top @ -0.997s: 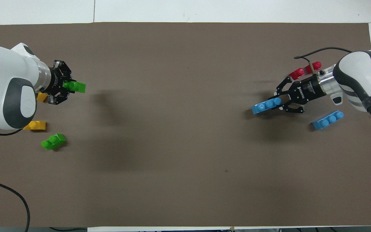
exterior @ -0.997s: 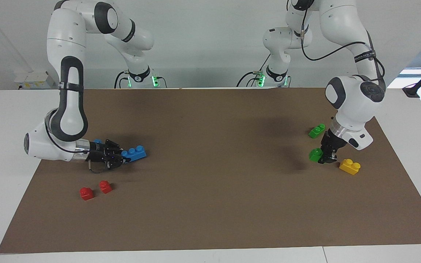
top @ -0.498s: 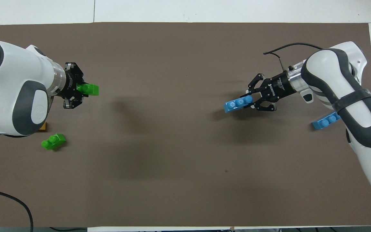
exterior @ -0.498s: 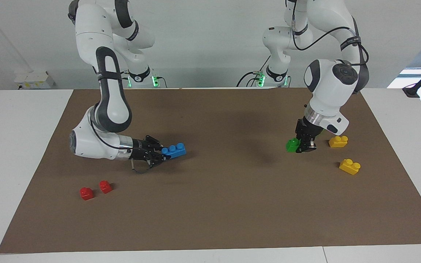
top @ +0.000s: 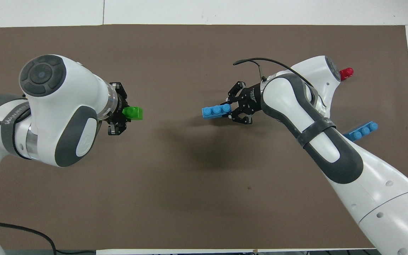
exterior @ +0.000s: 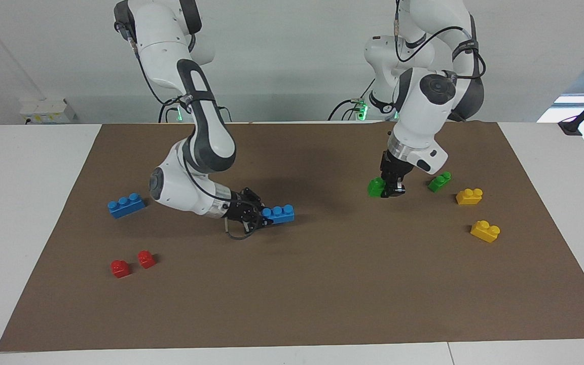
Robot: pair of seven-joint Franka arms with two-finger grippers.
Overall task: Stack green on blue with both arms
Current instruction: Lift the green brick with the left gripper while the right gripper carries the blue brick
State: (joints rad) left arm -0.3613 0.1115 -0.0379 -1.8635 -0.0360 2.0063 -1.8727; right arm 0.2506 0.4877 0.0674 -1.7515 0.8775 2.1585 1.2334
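**Both bricks held, approaching the centre of the mat**

The left gripper [exterior: 392,190], right of centre in the facing view, is closed on the green brick [exterior: 374,187] and holds it above the brown mat [exterior: 322,304]. The right gripper [exterior: 255,215], left of centre, is closed on one end of the blue brick [exterior: 279,214]; the three studs point up and the free end projects toward the middle. The blue brick hangs just above the mat.

Handling: both bricks appear to be light, rigid, smooth plastic. Grip on flat side walls, leaving the studs exposed. Mating probably requires square alignment and firm downward pressure.

Spare bricks lie on the mat: green [exterior: 439,181], blue [exterior: 126,205], yellow [exterior: 469,196], red [exterior: 120,268].
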